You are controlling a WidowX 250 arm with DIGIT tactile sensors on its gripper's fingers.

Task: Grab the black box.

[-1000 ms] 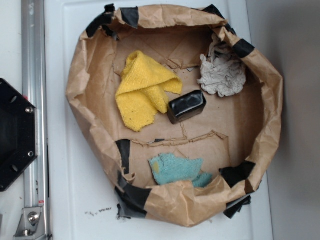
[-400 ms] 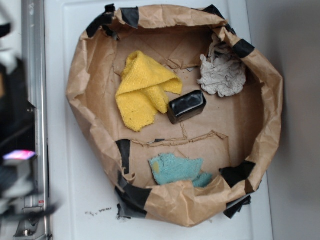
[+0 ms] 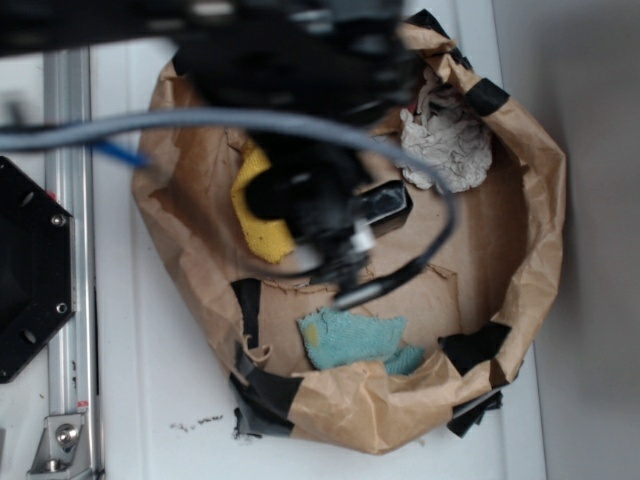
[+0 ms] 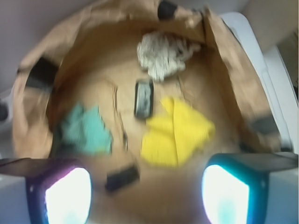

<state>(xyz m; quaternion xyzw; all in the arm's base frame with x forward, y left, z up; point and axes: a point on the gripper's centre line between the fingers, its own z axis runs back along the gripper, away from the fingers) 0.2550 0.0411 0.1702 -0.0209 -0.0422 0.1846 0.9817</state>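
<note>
The black box point(image 3: 388, 203), small and glossy, lies on the floor of the brown paper bin point(image 3: 530, 230), and my blurred arm covers its left part. In the wrist view the black box point(image 4: 144, 98) lies ahead, between a white crumpled rag point(image 4: 161, 53) and a yellow cloth point(image 4: 175, 135). My gripper point(image 3: 338, 262) hangs above the bin, over the yellow cloth point(image 3: 258, 228) and just left of the box. The gripper point(image 4: 147, 196) is open, its two lit fingers wide apart with nothing between them and well short of the box.
A teal cloth point(image 3: 355, 340) lies near the bin's front wall and the white rag point(image 3: 445, 140) at the back right. Black tape patches point(image 4: 121, 177) dot the paper. A black hexagonal plate point(image 3: 30, 270) and a metal rail point(image 3: 65, 100) stand left of the bin.
My arm has swung in from the left edge and now hangs over the bin, covering part of the yellow cloth and the box. Box and cloths have not moved.
</note>
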